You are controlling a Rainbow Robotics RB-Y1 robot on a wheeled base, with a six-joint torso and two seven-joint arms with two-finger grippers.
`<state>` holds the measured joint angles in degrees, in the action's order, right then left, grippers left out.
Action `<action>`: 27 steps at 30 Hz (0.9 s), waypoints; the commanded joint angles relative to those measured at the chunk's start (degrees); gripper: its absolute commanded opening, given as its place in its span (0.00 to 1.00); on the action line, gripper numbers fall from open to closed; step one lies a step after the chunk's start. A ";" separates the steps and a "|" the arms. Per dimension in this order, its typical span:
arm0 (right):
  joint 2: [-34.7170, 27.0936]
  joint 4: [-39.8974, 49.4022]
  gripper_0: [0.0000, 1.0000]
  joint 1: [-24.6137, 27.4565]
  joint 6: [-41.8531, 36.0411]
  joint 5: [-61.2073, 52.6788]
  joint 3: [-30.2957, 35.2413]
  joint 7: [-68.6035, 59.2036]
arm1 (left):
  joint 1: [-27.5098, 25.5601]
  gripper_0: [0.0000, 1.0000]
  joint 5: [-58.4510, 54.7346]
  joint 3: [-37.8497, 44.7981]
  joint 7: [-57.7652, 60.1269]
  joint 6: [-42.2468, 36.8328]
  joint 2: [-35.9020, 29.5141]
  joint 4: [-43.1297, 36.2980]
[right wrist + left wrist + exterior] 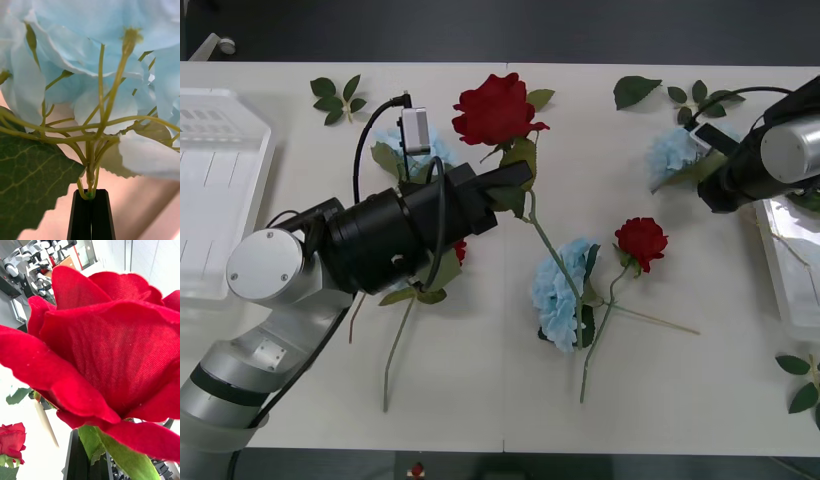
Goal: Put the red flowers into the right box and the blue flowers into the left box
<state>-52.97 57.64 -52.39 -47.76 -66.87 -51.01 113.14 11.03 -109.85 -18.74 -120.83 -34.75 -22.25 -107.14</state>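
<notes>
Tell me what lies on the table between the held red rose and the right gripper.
Front view: bare table between the held red rose and the right gripper, apart from a loose leaf near the far edge.

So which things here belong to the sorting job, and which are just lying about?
Job:
- red roses, one held by the left hand
- blue hydrangeas, one held by the right hand
- left box
- right box

Lying about:
- loose leaf sprigs

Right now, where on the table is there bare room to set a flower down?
Bare patches: the table along its near edge, and between the small rose and the right box. Crowded: the middle, around the blue flowers and the small rose.
</notes>
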 commanded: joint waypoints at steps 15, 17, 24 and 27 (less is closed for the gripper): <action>-7.06 10.91 0.00 -1.84 -12.62 -39.30 21.21 4.46 | 0.84 0.00 -1.25 -0.07 -0.29 0.13 -0.69 -0.97; -7.06 10.91 0.00 -1.84 -12.53 -43.17 22.09 5.07 | 0.84 0.00 -1.25 -0.07 -0.29 0.13 -0.69 -0.97; -5.30 11.35 0.00 -1.75 -12.44 -48.18 22.44 6.48 | 0.84 0.00 -1.42 -0.07 -0.29 0.13 -0.78 -0.97; -5.30 10.47 0.00 -1.75 -11.74 -45.63 19.28 5.78 | 0.92 0.00 -1.51 -0.07 -0.29 0.13 -0.78 -0.97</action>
<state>-57.83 68.27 -52.39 -60.28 -113.59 -29.06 117.53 11.03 -110.78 -18.74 -120.83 -34.76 -22.27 -107.12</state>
